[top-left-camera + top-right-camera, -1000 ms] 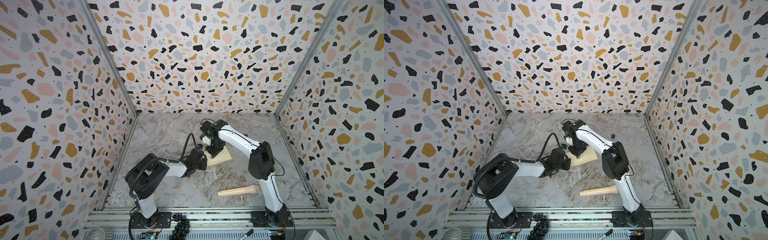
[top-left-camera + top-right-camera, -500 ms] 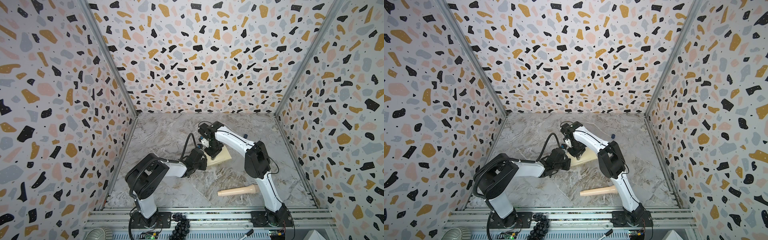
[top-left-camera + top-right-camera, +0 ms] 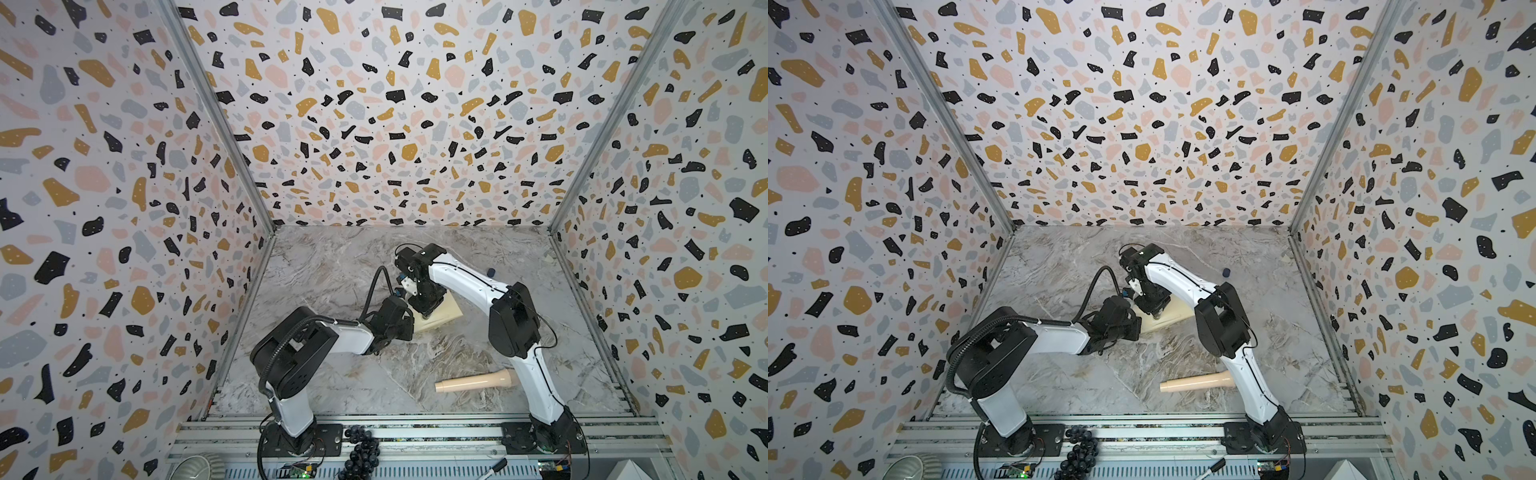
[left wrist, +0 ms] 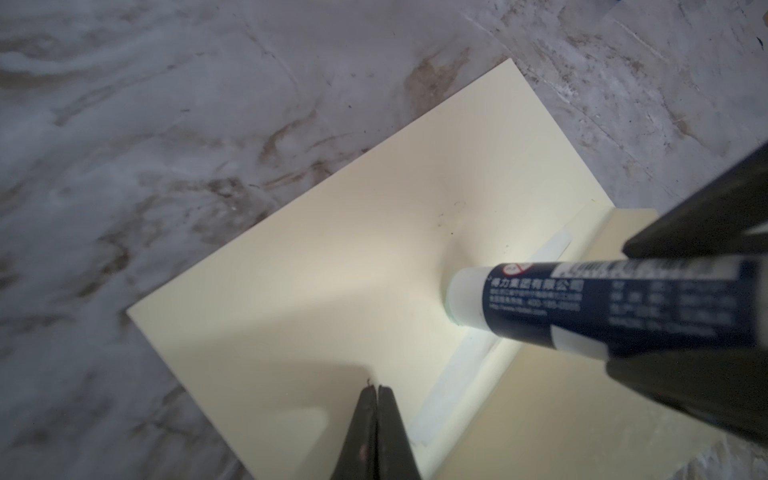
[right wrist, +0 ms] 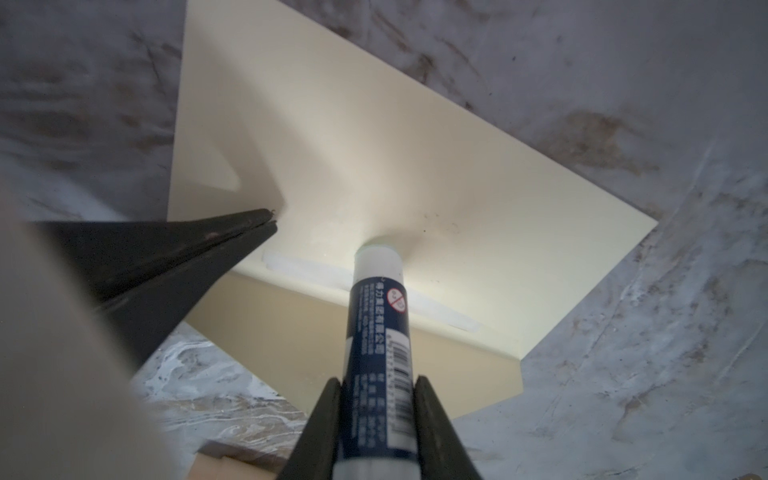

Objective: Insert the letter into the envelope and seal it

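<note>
the envelope (image 3: 448, 312) lies flat mid-table, smooth pale cream paper, edges straight, bare veined marble table (image 3: 332, 274) open on every side. left gripper (image 4: 376, 395): jaws pressed together, tips on its face. right gripper (image 5: 376, 388) clamps a round navy glue stick (image 5: 376, 316), white end pressed beside a whitish strip (image 4: 461, 365) along the fold. past the fold a darker tan panel (image 4: 561, 415), flap or letter, cannot tell. a turned beige handle (image 3: 473, 382) lies well apart, frontward.

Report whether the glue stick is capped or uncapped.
Uncapped: the glue stick in the right gripper presses its bare tip on the envelope.
</note>
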`<control>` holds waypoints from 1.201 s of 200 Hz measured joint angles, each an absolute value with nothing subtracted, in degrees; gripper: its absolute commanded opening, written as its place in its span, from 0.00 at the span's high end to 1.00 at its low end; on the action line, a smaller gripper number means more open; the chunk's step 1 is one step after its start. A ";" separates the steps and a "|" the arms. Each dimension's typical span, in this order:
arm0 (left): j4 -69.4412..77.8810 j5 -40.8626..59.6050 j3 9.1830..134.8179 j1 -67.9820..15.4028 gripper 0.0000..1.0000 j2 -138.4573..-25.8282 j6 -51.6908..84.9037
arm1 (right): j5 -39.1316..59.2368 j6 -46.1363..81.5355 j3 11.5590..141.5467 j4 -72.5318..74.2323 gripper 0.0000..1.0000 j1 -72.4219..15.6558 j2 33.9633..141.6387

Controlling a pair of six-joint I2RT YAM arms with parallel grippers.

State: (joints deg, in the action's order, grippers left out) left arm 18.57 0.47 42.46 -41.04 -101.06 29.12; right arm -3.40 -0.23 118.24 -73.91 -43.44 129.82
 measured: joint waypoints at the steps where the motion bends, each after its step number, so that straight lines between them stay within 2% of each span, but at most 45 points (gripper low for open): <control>1: 18.57 0.47 42.46 -41.04 1.00 -101.06 29.12 | -3.40 -0.23 118.24 -73.91 1.00 -43.44 129.82; 240: 18.46 0.10 42.46 -41.04 1.00 -101.06 28.21 | -5.02 2.24 115.72 -73.08 1.00 -37.56 127.83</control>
